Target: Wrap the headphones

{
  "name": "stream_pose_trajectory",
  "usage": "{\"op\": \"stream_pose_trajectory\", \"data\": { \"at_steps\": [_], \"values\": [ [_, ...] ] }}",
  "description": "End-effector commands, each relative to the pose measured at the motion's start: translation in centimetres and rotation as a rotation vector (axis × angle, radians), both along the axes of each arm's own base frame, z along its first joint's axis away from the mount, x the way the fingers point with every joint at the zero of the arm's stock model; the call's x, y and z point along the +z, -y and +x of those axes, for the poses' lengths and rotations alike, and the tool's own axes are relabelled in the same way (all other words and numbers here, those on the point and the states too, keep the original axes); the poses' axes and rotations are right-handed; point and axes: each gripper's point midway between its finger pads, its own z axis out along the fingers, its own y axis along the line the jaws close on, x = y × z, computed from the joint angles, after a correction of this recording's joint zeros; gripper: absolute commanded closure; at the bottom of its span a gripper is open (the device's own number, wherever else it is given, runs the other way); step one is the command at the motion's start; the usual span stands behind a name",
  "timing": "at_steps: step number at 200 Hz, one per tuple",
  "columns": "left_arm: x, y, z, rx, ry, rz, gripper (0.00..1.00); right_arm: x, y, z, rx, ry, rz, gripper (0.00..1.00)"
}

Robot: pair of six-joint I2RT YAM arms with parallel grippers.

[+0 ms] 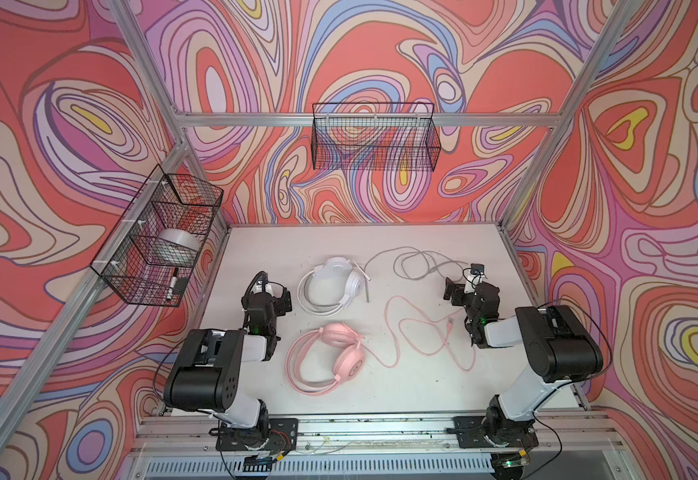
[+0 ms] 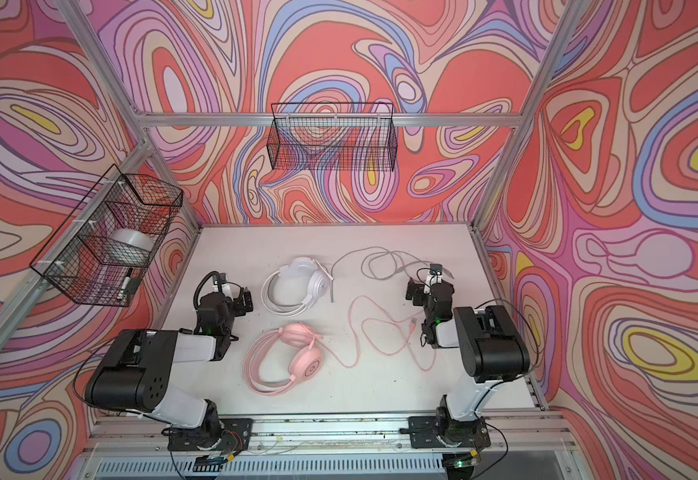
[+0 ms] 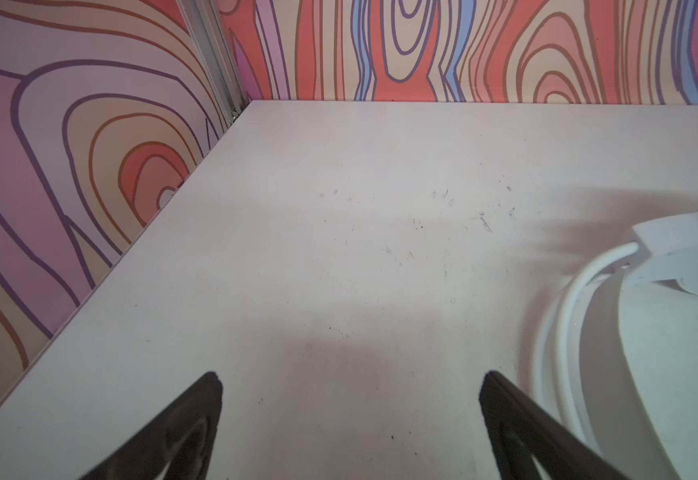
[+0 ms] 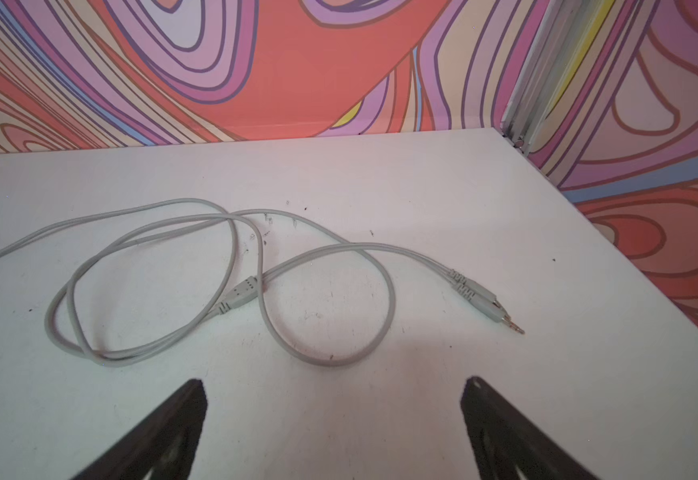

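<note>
2 robot arms reach over a white table (image 1: 339,245) inside a booth with swirling pink, red and lilac walls. The left gripper (image 3: 351,376) sits low with its jaws released and spread wide, and only bare tabletop shows between its 2 dark fingers. The white headset (image 1: 332,286) lies flat just beside the outer side of one of those fingers. In both top views it sits between the 2 grippers, closer to the left one. The right gripper (image 4: 334,380) is released too, jaws wide apart with bare table between them. Just ahead of its fingertips the grey-white cable (image 4: 240,293) sprawls on the table in loose overlapping loops, clear of the jaws. It ends in 2 jack plugs (image 4: 484,305) lying side by side ahead of one finger, and its other end runs back toward the white headset. The pink headset (image 1: 330,357) lies flat behind both sets of jaws, between the 2 arms and nearer their bases. Its pink cable (image 1: 449,323) snakes across the table toward the right arm, with the plug lying behind the right gripper's jaws, near the wrist.
</note>
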Motion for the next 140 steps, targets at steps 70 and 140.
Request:
{"op": "stream_pose_trajectory", "data": {
  "at_steps": [70,140],
  "values": [
    [0.46,0.12,0.31,-0.012,0.017,-0.007,0.0,0.71,0.05,0.4,0.002,0.026,0.001,0.01],
    [0.42,0.13,0.42,-0.013,0.012,-0.006,0.0,0.71,0.05,0.4,0.002,0.026,0.001,0.01]
  ]
}}
